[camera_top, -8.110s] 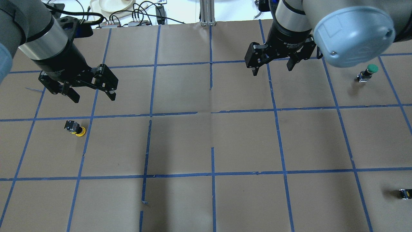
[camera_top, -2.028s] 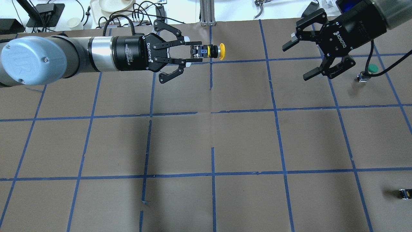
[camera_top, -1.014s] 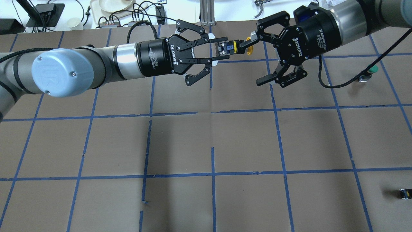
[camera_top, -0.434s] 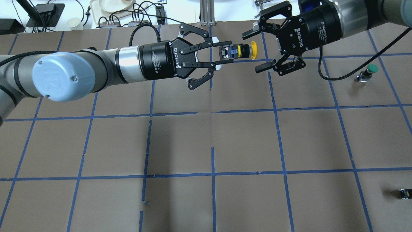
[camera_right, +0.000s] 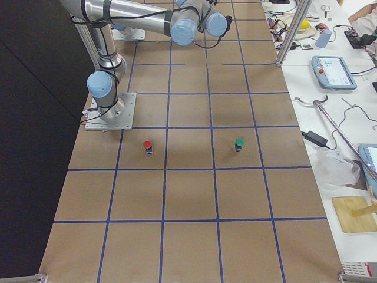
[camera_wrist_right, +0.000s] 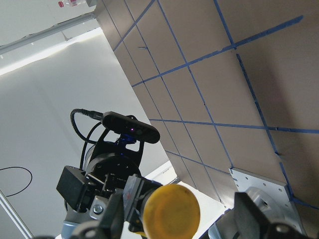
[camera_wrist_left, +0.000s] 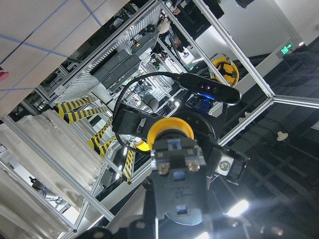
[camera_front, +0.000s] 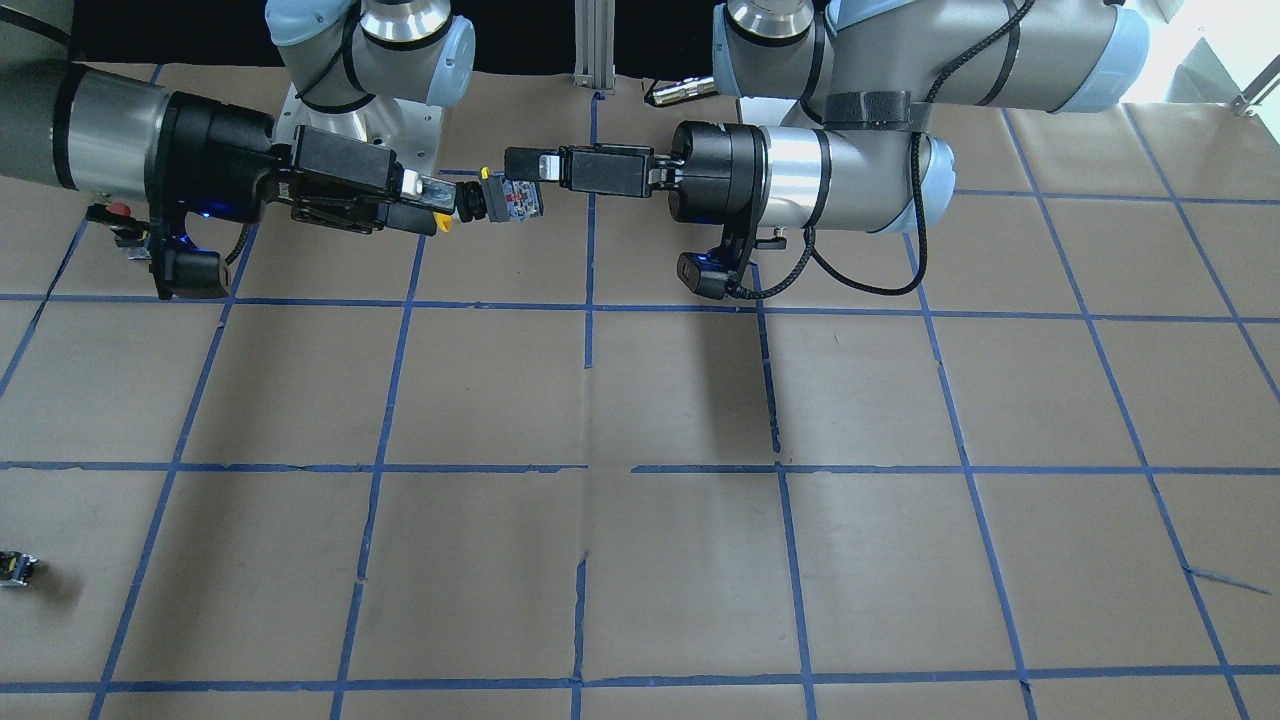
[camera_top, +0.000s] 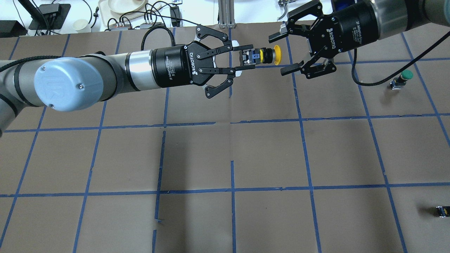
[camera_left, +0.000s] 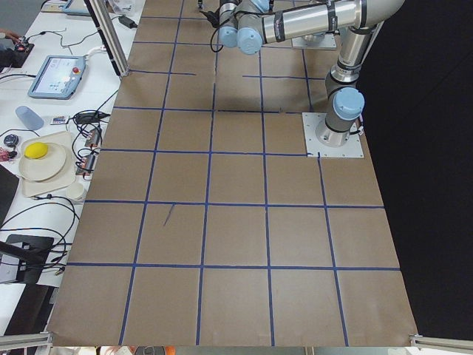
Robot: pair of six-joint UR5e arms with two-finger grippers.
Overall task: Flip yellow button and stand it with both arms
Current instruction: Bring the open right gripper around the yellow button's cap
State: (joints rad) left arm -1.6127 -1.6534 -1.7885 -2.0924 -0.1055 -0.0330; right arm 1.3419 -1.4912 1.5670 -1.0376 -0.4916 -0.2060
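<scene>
"ROBOTIQ" stands in white on the black body of the left gripper (camera_top: 248, 57) and the right gripper (camera_top: 280, 54), both near the desk's far edge. Smaller white print beside each logo reads "2F Adaptive Gripper".

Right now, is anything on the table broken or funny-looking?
Nothing looks broken. The yellow button is off the table, held sideways in the air by the left gripper, with its cap between the open fingers of the right gripper. On the brown paper, the blue tape has gaps and one ragged end.
</scene>
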